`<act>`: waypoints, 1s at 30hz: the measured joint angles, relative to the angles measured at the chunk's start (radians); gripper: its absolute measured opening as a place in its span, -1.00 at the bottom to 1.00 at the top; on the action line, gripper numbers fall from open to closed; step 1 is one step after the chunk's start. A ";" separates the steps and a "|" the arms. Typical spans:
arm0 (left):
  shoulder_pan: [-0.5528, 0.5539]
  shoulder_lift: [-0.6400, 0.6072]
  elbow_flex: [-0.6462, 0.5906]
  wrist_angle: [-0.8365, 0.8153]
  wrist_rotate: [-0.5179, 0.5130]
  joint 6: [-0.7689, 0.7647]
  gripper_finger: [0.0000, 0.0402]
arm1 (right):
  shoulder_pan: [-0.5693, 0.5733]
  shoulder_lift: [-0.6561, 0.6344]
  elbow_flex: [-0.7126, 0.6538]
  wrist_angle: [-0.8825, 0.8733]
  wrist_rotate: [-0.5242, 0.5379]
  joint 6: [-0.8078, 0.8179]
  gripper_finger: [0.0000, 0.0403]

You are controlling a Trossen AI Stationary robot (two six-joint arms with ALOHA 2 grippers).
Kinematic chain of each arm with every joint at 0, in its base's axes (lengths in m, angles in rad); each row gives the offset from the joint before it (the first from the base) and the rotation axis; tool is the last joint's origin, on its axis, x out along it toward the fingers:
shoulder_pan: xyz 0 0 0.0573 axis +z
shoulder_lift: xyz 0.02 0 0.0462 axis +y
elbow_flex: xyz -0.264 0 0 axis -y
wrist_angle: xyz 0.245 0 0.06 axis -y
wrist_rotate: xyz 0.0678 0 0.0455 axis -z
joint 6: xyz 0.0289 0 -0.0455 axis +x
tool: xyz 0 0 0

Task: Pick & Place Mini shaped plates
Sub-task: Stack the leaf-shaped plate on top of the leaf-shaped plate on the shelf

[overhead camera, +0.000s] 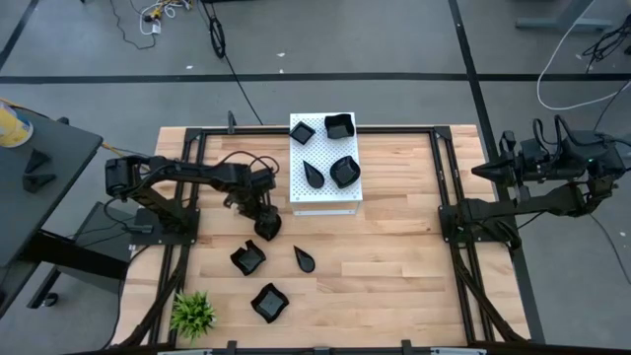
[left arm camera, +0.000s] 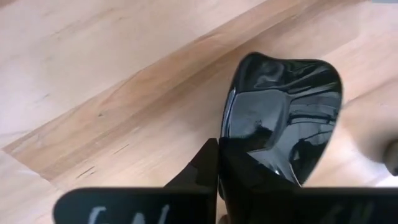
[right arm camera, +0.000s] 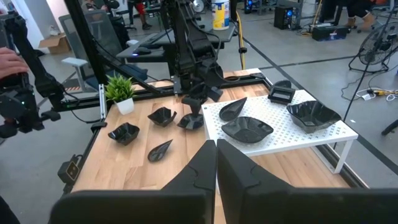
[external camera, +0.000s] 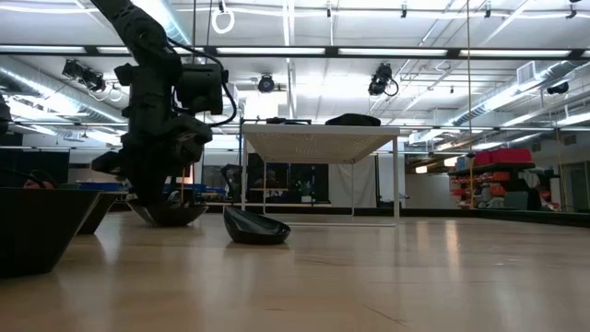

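Left end effector (overhead camera: 266, 226) pinching rim of glossy black plate (left arm camera: 283, 118) on wood-grain table (overhead camera: 394, 256), right end effector (right arm camera: 216, 163) pressed together.

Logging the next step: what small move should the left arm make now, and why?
Probably lift straight up. The left gripper looks shut on a black plate resting on the table, near the white board where four plates already sit. The right gripper waits shut at the table's right.

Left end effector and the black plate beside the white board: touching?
Touching. The left wrist view shows the left end effector shut on the rim of the glossy black plate; the high view places it at that plate.
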 joint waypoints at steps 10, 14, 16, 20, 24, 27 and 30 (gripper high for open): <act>0.003 -0.005 0.109 -0.140 -0.002 0.080 -0.96 | 0.000 0.000 0.000 0.000 0.000 0.000 -0.91; 0.003 -0.020 0.147 -0.229 -0.030 0.119 -0.95 | 0.000 0.000 0.000 0.000 0.000 0.000 -0.91; 0.003 -0.024 0.161 -0.270 -0.035 0.123 -0.97 | 0.000 0.000 0.000 0.000 0.000 0.000 -0.91; 0.003 -0.031 0.199 -0.345 -0.038 0.146 -0.97 | 0.000 0.000 0.000 0.000 0.000 0.000 -0.91; 0.003 -0.033 0.271 -0.447 -0.038 0.182 -0.94 | 0.000 0.000 0.000 0.000 0.000 0.000 -0.91; 0.003 -0.035 0.350 -0.539 -0.051 0.206 -0.95 | 0.000 0.000 0.000 0.000 0.000 0.000 -0.91; 0.003 -0.035 0.439 -0.631 -0.064 0.228 -0.97 | 0.000 0.000 0.000 0.000 0.000 0.000 -0.91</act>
